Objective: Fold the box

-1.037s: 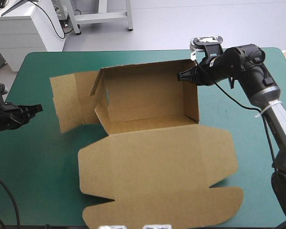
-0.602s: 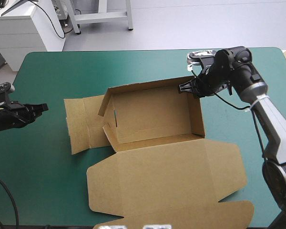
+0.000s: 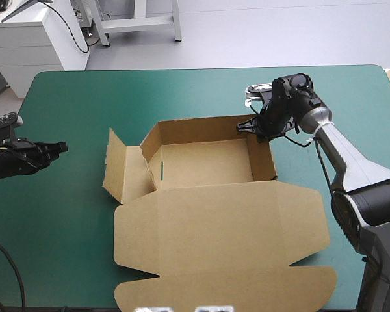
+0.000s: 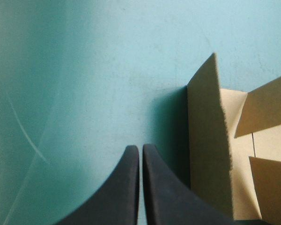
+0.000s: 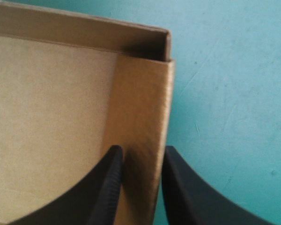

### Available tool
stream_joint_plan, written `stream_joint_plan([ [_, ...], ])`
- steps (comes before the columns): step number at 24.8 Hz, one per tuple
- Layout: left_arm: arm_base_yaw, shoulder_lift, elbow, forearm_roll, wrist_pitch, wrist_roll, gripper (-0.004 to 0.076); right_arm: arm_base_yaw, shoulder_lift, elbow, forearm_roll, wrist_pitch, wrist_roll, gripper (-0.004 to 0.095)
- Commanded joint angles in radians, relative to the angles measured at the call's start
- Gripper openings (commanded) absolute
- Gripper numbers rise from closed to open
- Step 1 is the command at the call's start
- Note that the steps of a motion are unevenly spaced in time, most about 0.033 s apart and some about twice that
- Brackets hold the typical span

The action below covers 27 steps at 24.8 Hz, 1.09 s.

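My right gripper (image 5: 141,150) was partly open on the box (image 3: 205,162) and still opening. It was letting go of the right end wall (image 5: 143,103), which stood between its two black fingers, one inside the tray and one outside over the teal-green table (image 3: 71,221). The corner where that wall met the back wall (image 5: 75,28) stood just ahead of the fingertips. The rest of the box stretched away to the inner side of this gripper, and the lid (image 3: 221,221) lay flat on the table beyond the tray's open front.

My left gripper (image 4: 139,147) was closed to a point and held nothing, hovering over bare table. The left end flap (image 4: 206,140) stood half raised just ahead of and beside its tips. The tips did not touch it.

As I judged it, the step in hand was letting go of the box with the right gripper after setting it down, while the left gripper stayed still. To do it well, the right gripper needed to open wide enough to free the wall, and draw away straight, so the wall did not twist or crease. Later, the left gripper should push low, near the flap's fold line, so the board would hinge rather than buckle. The short corner tabs needed to end up inside the flap. The main risk I saw was the whole box dragging along with the right gripper.
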State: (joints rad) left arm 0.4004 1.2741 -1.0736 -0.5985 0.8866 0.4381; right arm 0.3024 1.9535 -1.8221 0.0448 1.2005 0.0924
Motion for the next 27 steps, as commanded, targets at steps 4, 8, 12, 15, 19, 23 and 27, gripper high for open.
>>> stream_joint_plan([
  [4,-0.007,-0.025,-0.029,-0.037,-0.034,0.002,0.0007,-0.004,-0.067,-0.147,0.026,0.045,0.013,0.0840],
  [8,-0.007,-0.025,-0.029,-0.040,-0.034,0.003,0.0007,-0.004,-0.142,-0.095,0.056,0.045,0.006,0.0835],
  [12,-0.007,-0.025,-0.029,-0.044,-0.045,0.003,0.0007,-0.004,-0.195,0.046,0.056,0.045,0.006,0.0835],
  [15,-0.007,-0.025,-0.029,-0.044,-0.045,0.003,0.0007,-0.004,-0.180,0.091,0.049,0.033,0.006,0.0835],
  [19,-0.007,-0.025,-0.029,-0.044,-0.045,0.003,0.0007,-0.004,-0.144,0.101,0.047,0.022,0.004,0.0833],
  [23,-0.007,-0.025,-0.029,-0.044,-0.045,0.003,0.0007,-0.004,-0.107,0.101,0.047,0.038,-0.009,0.0831],
  [27,-0.007,-0.025,-0.029,-0.044,-0.045,0.006,0.0007,-0.004,-0.084,0.101,0.049,0.045,-0.016,0.0826],
])
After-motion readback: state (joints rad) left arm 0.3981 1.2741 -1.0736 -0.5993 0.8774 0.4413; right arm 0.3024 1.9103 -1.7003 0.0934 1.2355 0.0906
